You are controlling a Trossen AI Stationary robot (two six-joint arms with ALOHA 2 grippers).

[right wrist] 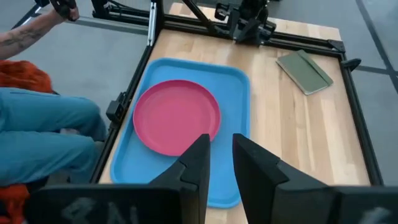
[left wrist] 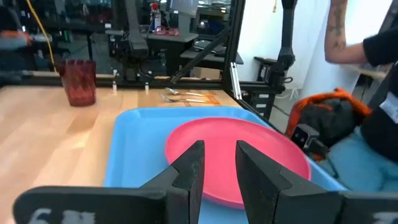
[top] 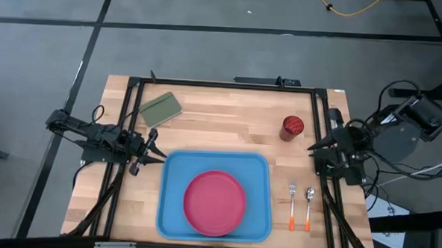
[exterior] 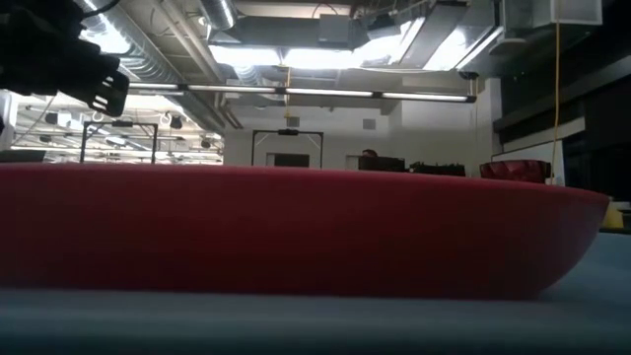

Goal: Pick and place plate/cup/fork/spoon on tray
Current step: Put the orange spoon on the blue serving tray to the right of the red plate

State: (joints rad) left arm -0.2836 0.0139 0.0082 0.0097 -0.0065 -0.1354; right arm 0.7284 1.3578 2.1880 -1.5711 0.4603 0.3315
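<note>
The pink-red plate lies flat in the light-blue tray at the table's near middle. It also shows in the left wrist view and the right wrist view. The dark red cup stands on the wood at the far right. The fork and the spoon lie side by side right of the tray, orange handles toward the near edge. My left gripper is open and empty at the tray's left far corner. My right gripper is open and empty, near the cup's right side.
An olive-green pad lies on the wood at the far left. A black frame runs around the table top. A person in blue trousers sits by the table's near side.
</note>
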